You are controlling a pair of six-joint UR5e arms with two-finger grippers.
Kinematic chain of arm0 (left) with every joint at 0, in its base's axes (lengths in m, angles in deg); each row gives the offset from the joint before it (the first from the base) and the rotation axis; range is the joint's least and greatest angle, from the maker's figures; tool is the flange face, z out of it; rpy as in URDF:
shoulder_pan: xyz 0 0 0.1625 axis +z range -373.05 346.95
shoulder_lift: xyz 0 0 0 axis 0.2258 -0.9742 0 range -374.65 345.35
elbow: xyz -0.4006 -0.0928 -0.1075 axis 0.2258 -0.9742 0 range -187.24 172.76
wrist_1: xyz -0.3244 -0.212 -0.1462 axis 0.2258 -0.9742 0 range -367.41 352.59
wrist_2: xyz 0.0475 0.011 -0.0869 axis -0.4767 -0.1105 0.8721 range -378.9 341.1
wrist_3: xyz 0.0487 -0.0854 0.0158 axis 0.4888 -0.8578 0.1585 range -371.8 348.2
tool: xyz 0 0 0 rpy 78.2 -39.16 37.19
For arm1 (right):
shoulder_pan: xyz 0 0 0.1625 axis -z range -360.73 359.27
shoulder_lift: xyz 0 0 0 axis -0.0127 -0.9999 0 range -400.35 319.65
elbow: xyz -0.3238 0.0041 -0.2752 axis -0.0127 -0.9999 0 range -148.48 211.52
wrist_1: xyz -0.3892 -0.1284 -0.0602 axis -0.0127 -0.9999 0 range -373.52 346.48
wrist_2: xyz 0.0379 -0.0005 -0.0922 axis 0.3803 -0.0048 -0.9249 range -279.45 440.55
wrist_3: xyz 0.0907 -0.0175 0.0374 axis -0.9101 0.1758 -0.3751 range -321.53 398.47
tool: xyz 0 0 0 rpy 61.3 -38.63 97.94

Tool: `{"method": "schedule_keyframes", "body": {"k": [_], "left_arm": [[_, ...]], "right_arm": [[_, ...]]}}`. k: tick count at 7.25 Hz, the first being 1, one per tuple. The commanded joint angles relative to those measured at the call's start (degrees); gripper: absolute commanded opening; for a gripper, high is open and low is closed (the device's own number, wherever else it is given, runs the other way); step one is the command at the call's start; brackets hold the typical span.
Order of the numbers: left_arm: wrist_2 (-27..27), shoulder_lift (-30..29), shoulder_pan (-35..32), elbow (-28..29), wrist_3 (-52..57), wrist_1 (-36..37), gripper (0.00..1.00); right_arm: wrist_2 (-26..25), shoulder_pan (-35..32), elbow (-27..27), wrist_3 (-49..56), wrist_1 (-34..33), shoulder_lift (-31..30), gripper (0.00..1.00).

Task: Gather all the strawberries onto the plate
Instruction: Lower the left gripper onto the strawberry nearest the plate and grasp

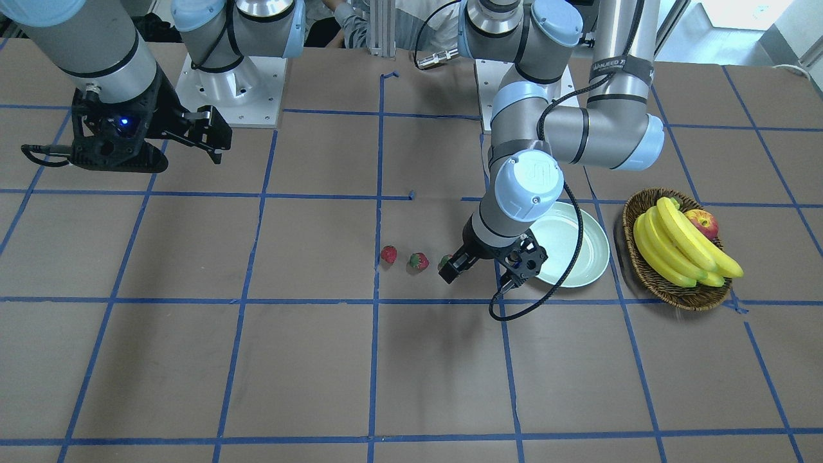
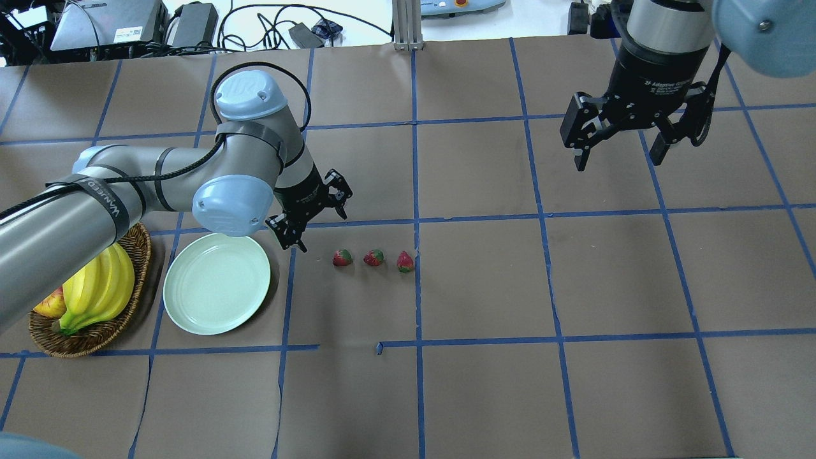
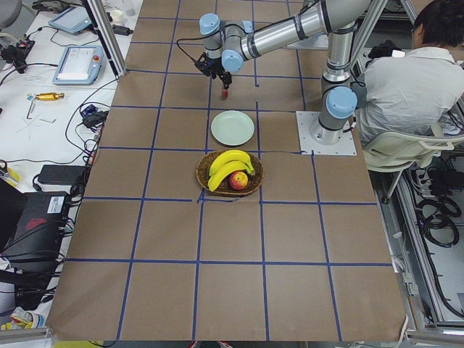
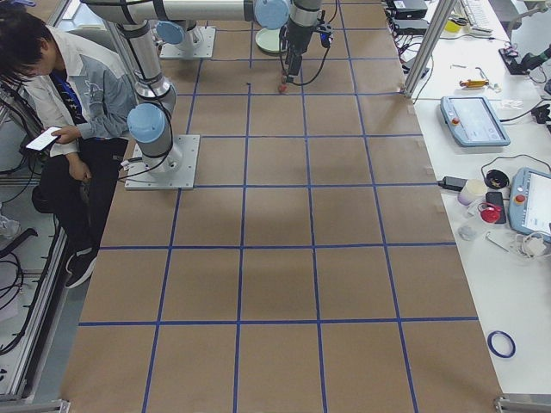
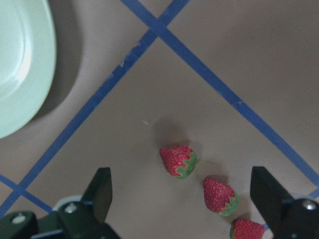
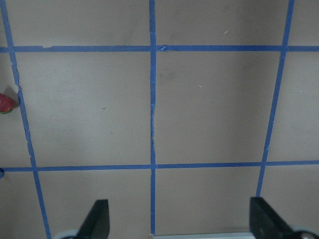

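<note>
Three red strawberries lie in a row on the brown table: one nearest the plate (image 2: 342, 257) (image 5: 178, 160), a middle one (image 2: 373, 257) (image 5: 219, 195) and an outer one (image 2: 405, 262) (image 5: 246, 230). The pale green plate (image 2: 217, 284) (image 1: 572, 251) sits empty just beside them. My left gripper (image 2: 322, 231) (image 1: 479, 278) hovers open between the plate and the nearest strawberry, tilted toward it; in the left wrist view that strawberry lies between the fingers (image 5: 99, 194). My right gripper (image 2: 618, 162) hangs open, high above bare table far from the fruit.
A wicker basket (image 2: 141, 255) (image 1: 691, 302) with bananas (image 2: 99, 290) and an apple (image 1: 703, 223) stands on the plate's far side. A person (image 3: 413, 72) sits behind the robot bases. Blue tape lines grid the table.
</note>
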Motion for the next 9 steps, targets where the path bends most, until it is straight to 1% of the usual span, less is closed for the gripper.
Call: {"method": "schedule_keyframes", "body": {"k": [1,2,3,6,7,8,9], "left_arm": [[1.3,-3.3,-0.1,0.0,-2.2,0.3,0.96],[3.1,-4.2,-0.4,0.0,-3.6,0.0,0.94],[3.1,-4.6,-0.9,0.0,-5.8,-0.2,0.94],[2.6,-5.3,-1.3,-1.4,-5.9,-0.5,0.94],[2.6,-5.3,-1.3,-1.5,-5.9,-0.5,0.85],[2.5,-5.3,-1.3,-1.5,-5.9,-0.6,0.73],[2.5,-5.3,-1.3,-1.5,-5.9,-0.6,0.43]], "right_arm": [[0.2,0.0,1.6,-0.2,-0.5,0.0,1.0],[0.2,0.0,2.0,-0.2,-0.6,0.1,1.0],[0.2,0.0,2.6,-0.2,-0.6,0.1,1.0],[0.2,0.0,3.3,-0.1,-1.1,0.1,1.0],[0.2,0.0,3.3,-0.1,-1.1,0.1,1.0],[0.3,0.0,3.3,-0.1,-1.1,0.1,1.0],[0.2,0.0,3.4,-0.1,-1.1,0.1,1.0]]}}
